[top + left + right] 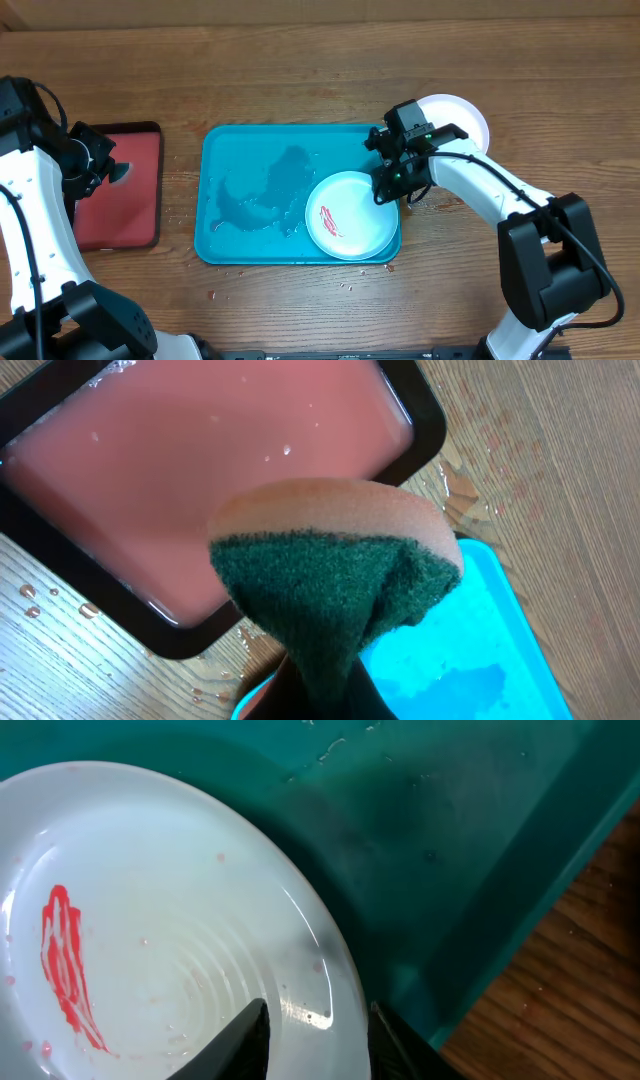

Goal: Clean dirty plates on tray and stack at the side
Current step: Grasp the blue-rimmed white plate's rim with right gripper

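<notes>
One plate (350,215) with a white centre and a red smear lies in the right front corner of the teal tray (250,150). My right gripper (388,185) is at its right rim. In the right wrist view its fingers (320,1040) are partly open across the plate's rim (180,920), one over the inside, one outside. Another white plate (462,112) sits on the table beyond the tray's far right corner, partly hidden by the right arm. My left gripper (110,172) is shut on a green and orange sponge (335,575) over the pink-red tray.
The dark-rimmed pink-red tray (120,185) holds liquid and stands left of the teal tray; it also shows in the left wrist view (200,460). The teal tray floor (450,820) is wet with puddles. Water drops lie on the wooden table (60,650).
</notes>
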